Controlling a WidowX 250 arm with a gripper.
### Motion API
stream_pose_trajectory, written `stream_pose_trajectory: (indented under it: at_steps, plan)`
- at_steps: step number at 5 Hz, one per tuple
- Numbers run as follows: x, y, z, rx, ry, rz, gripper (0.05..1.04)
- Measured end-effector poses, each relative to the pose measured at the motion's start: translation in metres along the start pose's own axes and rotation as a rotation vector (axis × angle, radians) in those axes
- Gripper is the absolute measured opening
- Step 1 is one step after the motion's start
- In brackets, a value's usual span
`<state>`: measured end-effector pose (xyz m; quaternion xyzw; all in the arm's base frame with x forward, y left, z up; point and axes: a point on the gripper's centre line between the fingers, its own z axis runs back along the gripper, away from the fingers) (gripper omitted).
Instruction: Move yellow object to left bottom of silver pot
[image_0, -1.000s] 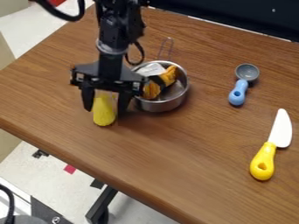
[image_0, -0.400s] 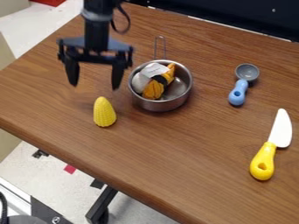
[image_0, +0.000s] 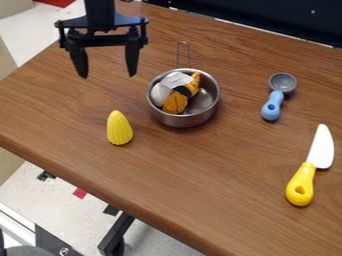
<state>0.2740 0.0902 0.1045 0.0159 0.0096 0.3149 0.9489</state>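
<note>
A robotics lab, apparently: robot arm (image_0: 100, 11), wooden table (image_0: 200, 175), pale floor (image_0: 57, 215) (red and black patches (image_0: 80, 193)).

on the table (image_0: 200, 172), the corn cob (image_0: 119, 128) lies left of and before the pot (image_0: 186, 120), near it but apart. in the pot, toward its left side, rests a sushi-like toy (image_0: 176, 101); the pot's handle points back. well right of the pot is a measuring spoon (image_0: 272, 106), and before that, farther right, a toy knife (image_0: 301, 185).
</note>
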Motion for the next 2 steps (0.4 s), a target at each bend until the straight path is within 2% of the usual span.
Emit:
stream_pose_trajectory:
  at_steps: [1,2]
  plan:
    - [0.011,-0.022,0.019,-0.055,-0.064,-0.015,1.0]
    - [0.024,-0.041,0.034,-0.128,-0.073,0.009,1.0]
